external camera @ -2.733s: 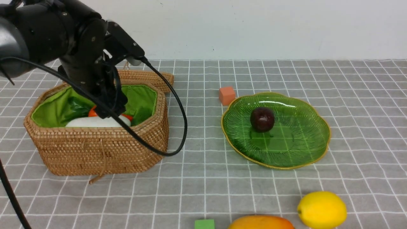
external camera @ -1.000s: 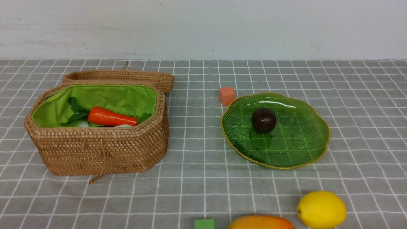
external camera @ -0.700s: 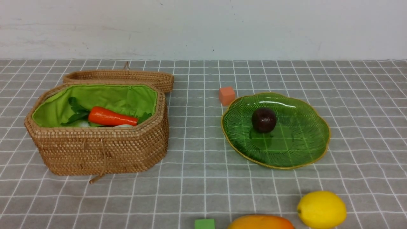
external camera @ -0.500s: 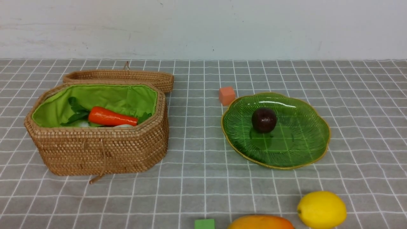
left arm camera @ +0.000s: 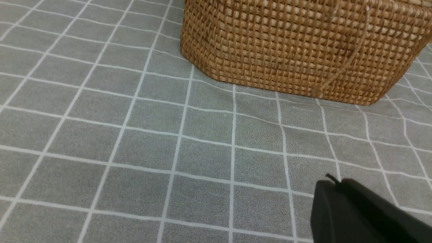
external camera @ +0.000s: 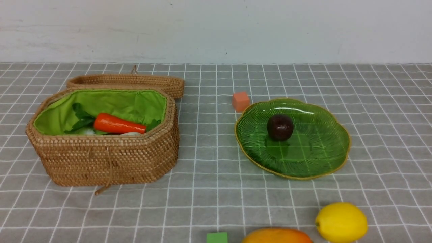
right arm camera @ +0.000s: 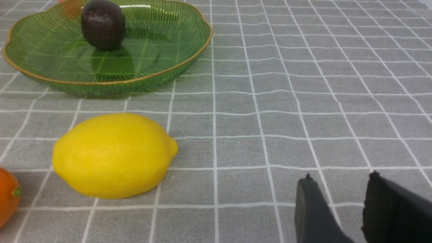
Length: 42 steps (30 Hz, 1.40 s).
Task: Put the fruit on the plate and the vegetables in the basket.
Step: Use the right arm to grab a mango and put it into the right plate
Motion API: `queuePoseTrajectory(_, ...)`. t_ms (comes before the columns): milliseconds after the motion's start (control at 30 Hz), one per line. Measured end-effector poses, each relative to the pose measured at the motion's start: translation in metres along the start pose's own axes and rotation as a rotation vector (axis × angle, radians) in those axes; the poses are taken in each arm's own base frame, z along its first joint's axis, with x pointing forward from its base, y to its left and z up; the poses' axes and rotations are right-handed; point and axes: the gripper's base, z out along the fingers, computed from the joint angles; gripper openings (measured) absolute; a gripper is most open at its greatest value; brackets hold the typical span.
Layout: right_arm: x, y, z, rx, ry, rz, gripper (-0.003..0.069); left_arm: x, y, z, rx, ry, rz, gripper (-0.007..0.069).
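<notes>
Left gripper point(left arm camera: 332, 185) is pinched together, hanging low over the grey checked surface point(left arm camera: 135, 135) just in front of the wicker basket point(left arm camera: 297, 50). The carrot point(external camera: 118, 125) and a sliver of white radish point(external camera: 130, 134) are inside it. Right gripper point(right arm camera: 341, 180) is parted and empty, near the lemon point(right arm camera: 113, 155), with the mango point(right arm camera: 6, 194) just beside that. Only the maroon ball point(right arm camera: 103, 23) sits on the green plate point(right arm camera: 162, 64).

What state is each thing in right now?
basket, open
lid, off, behind basket
carrot, inside basket
radish, in basket, mostly hidden
plate, holds one fruit
maroon ball, on plate
lemon, on cloth, off plate
mango, off plate
left gripper, shut, empty
right gripper, open, empty
</notes>
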Motion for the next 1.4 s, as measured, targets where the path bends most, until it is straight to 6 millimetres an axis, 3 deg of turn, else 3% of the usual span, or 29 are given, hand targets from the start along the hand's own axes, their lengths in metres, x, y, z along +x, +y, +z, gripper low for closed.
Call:
queuePoseTrajectory(733,0.0,0.0,0.0,0.0,-0.001,0.0,0.0241,0.0,0.0,0.0,-0.001,0.003,0.0,0.0021)
queuePoseTrajectory(900,-0.005,0.0,0.0,0.0,-0.068,0.034,0.0241,0.0,0.0,0.0,-0.001,0.003,0.0,0.0021)
queuePoseTrajectory(1033,-0.019,-0.001,-0.002,-0.006,-0.221,0.183,0.0241,0.0,0.0,0.0,-0.001,0.003,0.0,0.0024)
queuePoseTrajectory(1067,-0.025,-0.003,-0.003,-0.018,-0.297,0.329,0.0241,0.0,0.0,0.0,-0.001,0.003,0.0,0.0024)
queuePoseTrajectory(1200,-0.033,-0.007,-0.006,-0.042,-0.401,0.598,0.0241,0.0,0.0,0.0,-0.001,0.003,0.0,0.0025)
queuePoseTrajectory(1400,-0.045,-0.012,-0.012,-0.04,-0.509,0.687,0.0241,0.0,0.0,0.0,-0.001,0.004,0.001,0.0029)
